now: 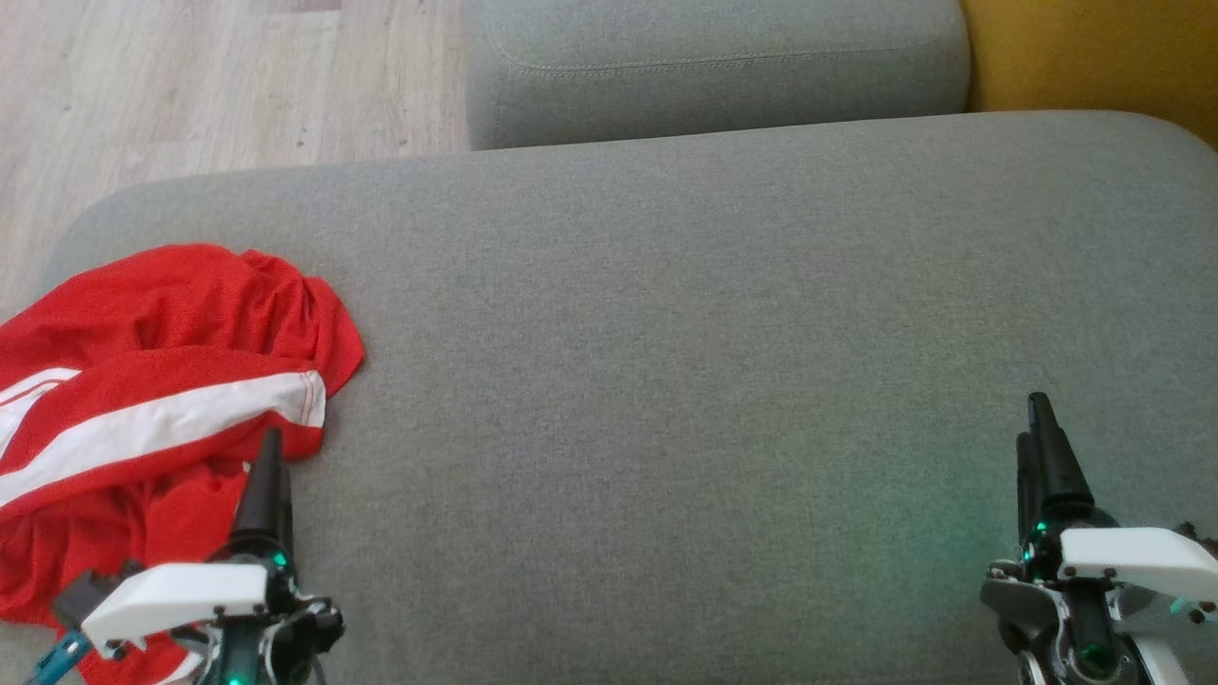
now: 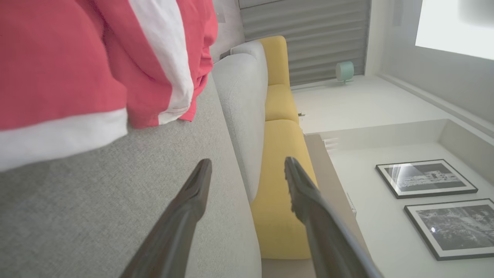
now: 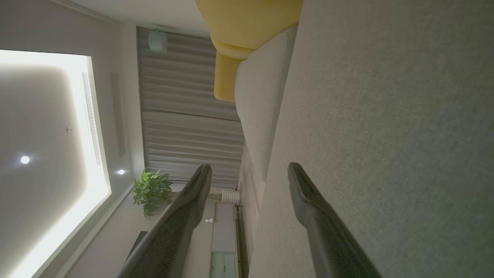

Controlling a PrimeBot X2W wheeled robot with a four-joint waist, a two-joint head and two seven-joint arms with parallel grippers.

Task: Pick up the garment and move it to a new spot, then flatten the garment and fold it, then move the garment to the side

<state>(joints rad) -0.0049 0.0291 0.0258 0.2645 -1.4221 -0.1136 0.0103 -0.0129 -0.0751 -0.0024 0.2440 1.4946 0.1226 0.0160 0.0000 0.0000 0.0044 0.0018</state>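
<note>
On cushion, L edge: crumpled red garment.

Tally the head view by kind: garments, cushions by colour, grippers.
Red garment: 1
Grey cushions: 2
Yellow cushion: 1
Grippers: 2 (left gripper, right gripper)
Total: 6
</note>
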